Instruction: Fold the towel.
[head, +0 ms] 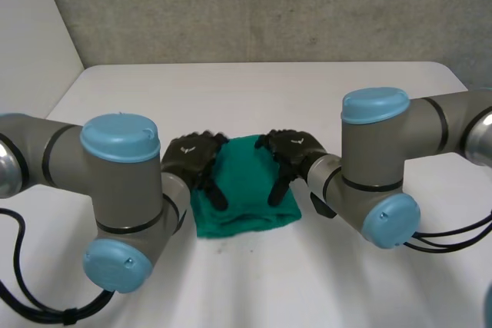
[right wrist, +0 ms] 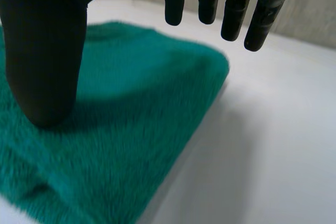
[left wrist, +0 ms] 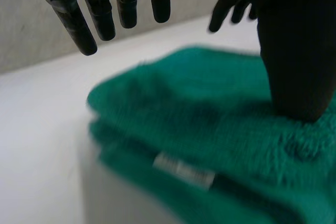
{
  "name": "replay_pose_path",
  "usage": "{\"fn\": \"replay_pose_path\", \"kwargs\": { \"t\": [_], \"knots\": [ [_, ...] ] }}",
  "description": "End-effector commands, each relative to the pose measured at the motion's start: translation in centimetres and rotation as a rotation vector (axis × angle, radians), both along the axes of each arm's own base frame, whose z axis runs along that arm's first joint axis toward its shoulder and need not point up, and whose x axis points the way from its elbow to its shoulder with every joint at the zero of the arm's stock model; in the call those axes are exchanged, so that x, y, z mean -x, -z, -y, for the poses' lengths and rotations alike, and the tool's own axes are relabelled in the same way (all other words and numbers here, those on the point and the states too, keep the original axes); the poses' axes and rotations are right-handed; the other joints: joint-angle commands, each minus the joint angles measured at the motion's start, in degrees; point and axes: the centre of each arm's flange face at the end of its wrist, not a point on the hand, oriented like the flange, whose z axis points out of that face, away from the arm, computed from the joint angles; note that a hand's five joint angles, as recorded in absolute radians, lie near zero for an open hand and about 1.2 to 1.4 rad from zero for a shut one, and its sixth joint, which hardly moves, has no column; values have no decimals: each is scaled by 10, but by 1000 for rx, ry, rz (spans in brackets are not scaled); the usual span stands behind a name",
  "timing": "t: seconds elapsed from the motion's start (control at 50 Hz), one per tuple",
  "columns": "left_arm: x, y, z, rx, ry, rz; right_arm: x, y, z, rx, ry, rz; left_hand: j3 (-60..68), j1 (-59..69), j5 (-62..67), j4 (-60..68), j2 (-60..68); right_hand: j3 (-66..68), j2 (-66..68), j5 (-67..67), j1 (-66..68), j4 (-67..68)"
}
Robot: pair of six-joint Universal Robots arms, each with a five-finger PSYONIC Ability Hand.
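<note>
A green towel point(head: 246, 186) lies folded into a small thick rectangle on the white table point(head: 254, 97), between my two hands. My left hand point(head: 194, 160) is open over the towel's left edge, its thumb point(left wrist: 296, 61) resting on the cloth and its fingers point(left wrist: 100, 9) straight above the table beside it. My right hand point(head: 290, 157) is open over the right edge, its thumb point(right wrist: 44, 56) down on the towel point(right wrist: 121, 124) and its fingers point(right wrist: 236, 9) held straight above the edge. A white label point(left wrist: 184, 170) shows between the layers of the towel point(left wrist: 210, 119).
The white table stretches wide behind the towel to a grey wall point(head: 254, 5). My two arms point(head: 115, 190) point(head: 384, 167) flank the towel at the near side.
</note>
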Motion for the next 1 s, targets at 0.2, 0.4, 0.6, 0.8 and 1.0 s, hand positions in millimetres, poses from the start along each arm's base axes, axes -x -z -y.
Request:
{"fn": "replay_pose_path", "kwargs": {
  "t": [0.2, 0.4, 0.6, 0.8, 1.0],
  "knots": [
    [-27, 26, -5, -3, -19, 322, -7, 23, 1, 57, -79, -172, -5, 7, -10, 0, 0, -21, -26, -40, -17, -32],
    [-15, -50, -2, 176, -32, 162, 2, -29, 8, 203, 0, -153, -11, 2, -15, -5, -5, -21, -26, -40, -17, -32],
    [-44, -156, 15, 335, -99, -114, 63, -156, 20, 547, 355, 47, 0, 12, -5, 5, 5, -21, -26, -40, -17, -32],
    [-73, -180, 13, 207, -86, -196, 104, -174, 18, 489, 410, -21, 13, 25, 8, 19, 18, -21, -26, -40, -17, -32],
    [-74, -178, 4, 194, -82, -203, 115, -185, 14, 500, 428, -11, -12, 0, -17, -6, -7, -21, -26, -40, -17, -32]
  ]
}}
